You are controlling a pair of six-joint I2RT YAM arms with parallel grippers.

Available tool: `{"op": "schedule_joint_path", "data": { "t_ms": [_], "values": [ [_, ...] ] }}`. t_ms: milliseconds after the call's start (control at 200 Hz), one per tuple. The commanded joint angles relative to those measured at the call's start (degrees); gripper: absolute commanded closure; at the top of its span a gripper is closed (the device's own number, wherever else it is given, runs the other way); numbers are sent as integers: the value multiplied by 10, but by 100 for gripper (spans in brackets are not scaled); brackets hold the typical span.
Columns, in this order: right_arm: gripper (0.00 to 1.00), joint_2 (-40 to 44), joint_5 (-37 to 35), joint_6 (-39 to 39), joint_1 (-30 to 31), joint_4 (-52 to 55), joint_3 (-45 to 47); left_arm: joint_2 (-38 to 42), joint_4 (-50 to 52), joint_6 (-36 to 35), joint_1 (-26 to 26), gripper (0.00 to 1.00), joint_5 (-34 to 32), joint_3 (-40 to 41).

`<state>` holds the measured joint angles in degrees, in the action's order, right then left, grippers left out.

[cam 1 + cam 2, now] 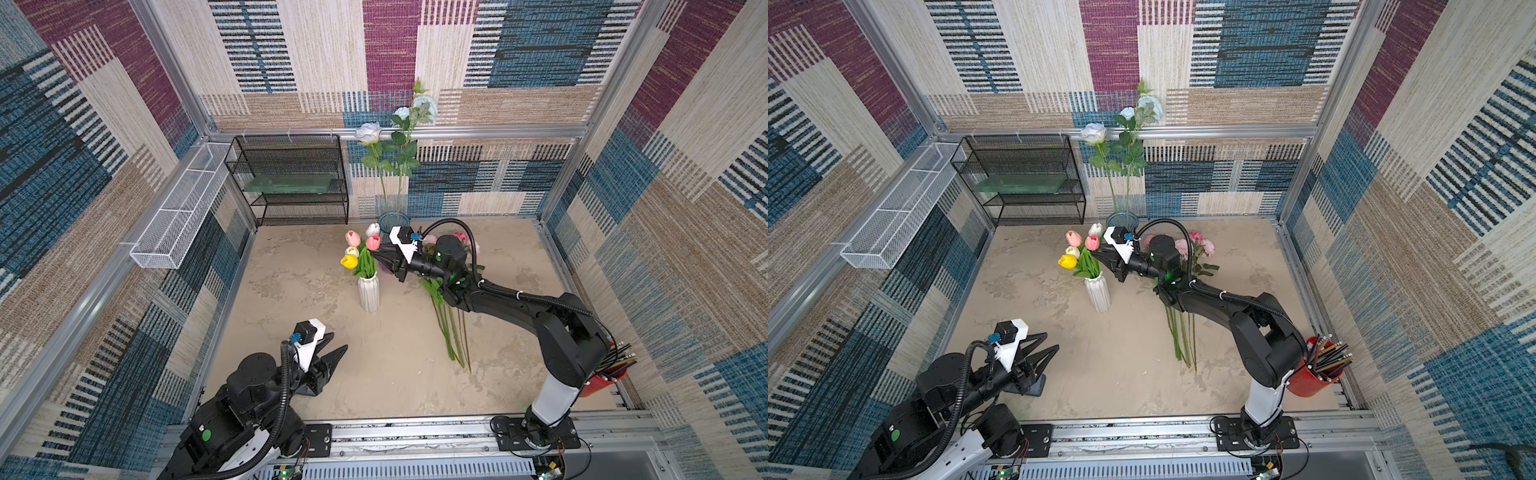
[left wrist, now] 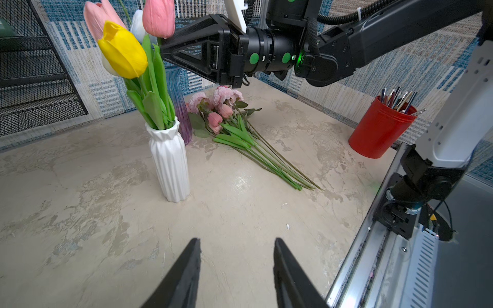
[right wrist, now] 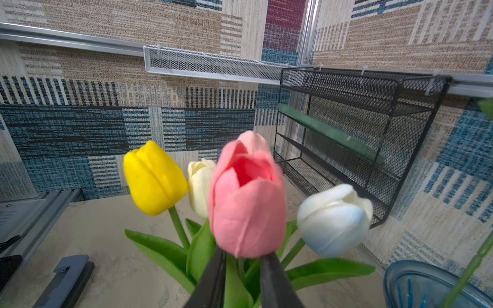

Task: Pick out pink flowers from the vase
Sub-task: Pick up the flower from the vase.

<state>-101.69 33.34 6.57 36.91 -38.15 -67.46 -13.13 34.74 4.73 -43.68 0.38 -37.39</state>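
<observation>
Several pink flowers [image 2: 224,106] lie on the table [image 2: 240,213]; the right end effector [image 3: 244,257] straddles a remaining pink tulip [image 3: 248,200] at its stem, grip unconfirmed.

Black mesh rack [image 1: 303,208] at the rear; white mesh basket [image 1: 174,220] beside it; red pencil cup [image 1: 1312,384]

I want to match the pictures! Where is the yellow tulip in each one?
A top view: yellow artificial tulip, mid-frame, leftmost bloom over white ribbed vase.
A top view: same tulip, left of centre.
Left wrist: nearest bloom, before pink tulips.
Right wrist: tulip beside cream tulip.
Shared landmark: black wire-mesh shelf.
</observation>
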Motion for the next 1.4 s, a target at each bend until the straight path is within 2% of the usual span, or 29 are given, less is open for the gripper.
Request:
{"op": "schedule_joint_path", "data": {
  "t_ms": [0, 170, 561, 1397],
  "values": [
    [77, -7, 4, 4, 2, 9, -9, -1, -3, -3, 0, 54, 6, -1],
    [80, -20, 8, -4, 1, 10, -14, -1, -3, -3, 0, 54, 5, -1],
    [100, -13, 23, -7, 0, 19, -18, 0, -5, -7, 0, 53, 10, 2],
    [100, 137, -18, -19, 4, 24, 11, 8, -7, -13, 0, 53, 14, 3]
  ]
}}
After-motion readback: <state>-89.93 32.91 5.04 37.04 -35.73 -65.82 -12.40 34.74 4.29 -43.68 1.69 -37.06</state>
